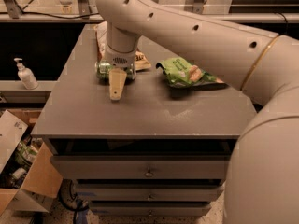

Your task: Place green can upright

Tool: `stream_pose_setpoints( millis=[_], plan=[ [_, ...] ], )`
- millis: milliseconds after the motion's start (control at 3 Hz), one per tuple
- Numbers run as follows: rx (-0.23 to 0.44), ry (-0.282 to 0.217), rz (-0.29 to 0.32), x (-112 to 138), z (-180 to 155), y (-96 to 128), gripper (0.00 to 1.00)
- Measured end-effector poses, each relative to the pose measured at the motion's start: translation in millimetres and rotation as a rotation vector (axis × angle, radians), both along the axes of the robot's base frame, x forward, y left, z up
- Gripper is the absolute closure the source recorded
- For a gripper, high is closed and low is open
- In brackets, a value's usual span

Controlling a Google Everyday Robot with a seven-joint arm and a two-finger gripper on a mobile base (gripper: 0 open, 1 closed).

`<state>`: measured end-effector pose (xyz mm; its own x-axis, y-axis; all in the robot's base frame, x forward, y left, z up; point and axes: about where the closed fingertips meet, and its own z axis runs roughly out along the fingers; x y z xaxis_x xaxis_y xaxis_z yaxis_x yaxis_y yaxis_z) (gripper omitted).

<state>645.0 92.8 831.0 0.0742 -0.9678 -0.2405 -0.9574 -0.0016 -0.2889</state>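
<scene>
The green can [103, 70] lies on its side on the grey cabinet top [140, 111], at the back left. Both its ends show; the middle is hidden behind my gripper. My gripper [116, 92] slants down just in front of the can, between its visible ends, with its tan tip close to the cabinet top. It holds nothing that I can see. My arm [187, 27] reaches in from the right and covers much of the view.
A flat green snack bag [187, 73] lies at the back right. A brown and white snack bag [100, 38] lies behind the can. A soap bottle [25, 73] stands on a ledge to the left. Cardboard boxes [28, 171] sit on the floor at the left.
</scene>
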Motion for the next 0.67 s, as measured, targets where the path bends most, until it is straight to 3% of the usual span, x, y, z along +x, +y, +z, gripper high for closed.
stream_pose_setpoints(
  millis=[667],
  plan=[
    [-0.026, 0.017, -0.012, 15, 18, -1, 0.64]
  ],
)
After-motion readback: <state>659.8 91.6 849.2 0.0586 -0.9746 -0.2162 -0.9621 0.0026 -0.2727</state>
